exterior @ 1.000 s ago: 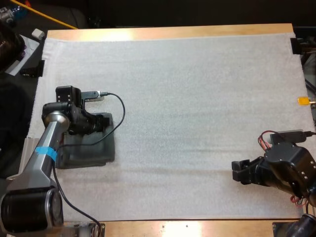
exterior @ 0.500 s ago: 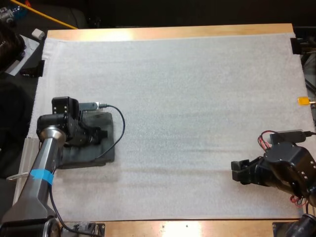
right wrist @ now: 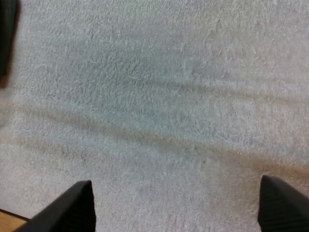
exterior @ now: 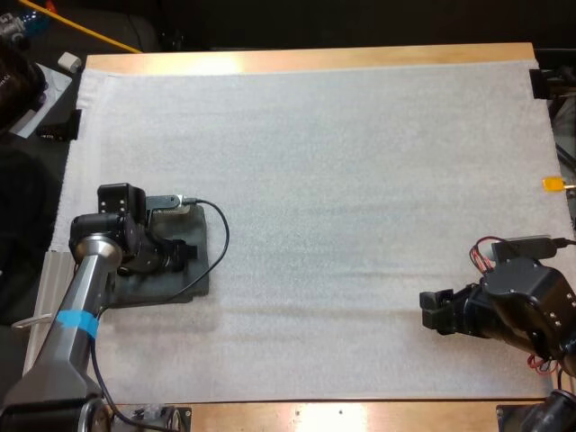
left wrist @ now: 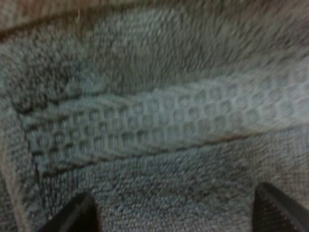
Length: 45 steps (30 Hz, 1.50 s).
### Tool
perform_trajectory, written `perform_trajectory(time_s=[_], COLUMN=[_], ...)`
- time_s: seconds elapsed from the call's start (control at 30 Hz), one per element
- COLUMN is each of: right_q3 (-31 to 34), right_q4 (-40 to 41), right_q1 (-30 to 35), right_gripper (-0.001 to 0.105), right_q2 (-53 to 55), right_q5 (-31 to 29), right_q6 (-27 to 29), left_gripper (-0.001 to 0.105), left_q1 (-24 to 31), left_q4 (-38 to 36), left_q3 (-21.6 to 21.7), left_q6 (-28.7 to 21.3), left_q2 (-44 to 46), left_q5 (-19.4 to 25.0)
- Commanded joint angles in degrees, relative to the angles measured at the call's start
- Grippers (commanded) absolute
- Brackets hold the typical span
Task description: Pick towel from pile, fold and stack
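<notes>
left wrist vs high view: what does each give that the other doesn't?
Left wrist: a close-up of the towel weave, a waffle band across it, with the left gripper fingers apart over it. High: the towel lies on the mat, at its left side; the right gripper is open over bare mat. Both: the left gripper at the dark grey-green towel.
</notes>
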<state>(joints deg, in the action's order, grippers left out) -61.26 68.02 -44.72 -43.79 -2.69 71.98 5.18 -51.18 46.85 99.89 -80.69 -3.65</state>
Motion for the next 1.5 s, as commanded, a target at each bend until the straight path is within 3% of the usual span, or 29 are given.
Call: perform_trajectory(time_s=[0.0, 0.27, 0.43, 0.5, 0.6, 0.77, 1.13, 1.27, 1.33, 1.47], right_q3=[-0.21, -0.23, -0.37, -0.33, -0.21, -0.20, 0.02, 0.08, -0.15, -0.06], right_q4=[-0.03, -3.26, -8.23, -6.39, -9.12, -13.68, -16.48, -15.60, -15.88, -14.18], right_q1=[0.05, 0.32, 0.34, 0.01, -0.08, 2.17, 22.14, 30.73, 28.30, 36.93], right_gripper=[0.067, 0.067, 0.067, 0.067, 0.067, 0.067, 0.067, 0.067, 0.067, 0.067], right_q2=[0.41, 0.58, -0.26, -0.17, -2.58, -7.82, -11.64, -11.74, -11.31, -11.24], right_q5=[-0.12, -0.48, -2.18, -3.16, -6.96, -5.98, 4.08, 5.40, 4.63, 5.71], right_q6=[-0.09, 1.32, 6.26, 4.69, 8.19, 11.06, 16.94, 19.34, 18.59, 20.74], left_gripper=[0.064, 0.064, 0.064, 0.063, 0.063, 0.063, 0.063, 0.063, 0.063, 0.063], left_q1=[-0.14, -0.02, -0.06, -0.29, -1.29, -2.73, -3.26, -4.05, -3.58, -3.50], left_q4=[-0.91, -1.27, -1.64, -1.17, -1.36, -2.09, -4.51, -5.33, -5.04, -5.93], left_q3=[2.24, 5.58, 5.41, 5.50, 5.36, 5.42, 5.49, 5.49, 5.60, 5.65], left_q6=[-0.19, 0.31, 1.06, 0.75, 0.79, 0.85, -0.10, -0.66, 0.03, -0.49], left_q2=[2.92, 13.16, 18.96, 17.19, 18.42, 20.00, 24.89, 26.08, 25.98, 27.01], left_q5=[-0.95, -3.85, -6.41, -5.33, -5.42, -5.19, -4.49, -4.11, -4.75, -4.54])
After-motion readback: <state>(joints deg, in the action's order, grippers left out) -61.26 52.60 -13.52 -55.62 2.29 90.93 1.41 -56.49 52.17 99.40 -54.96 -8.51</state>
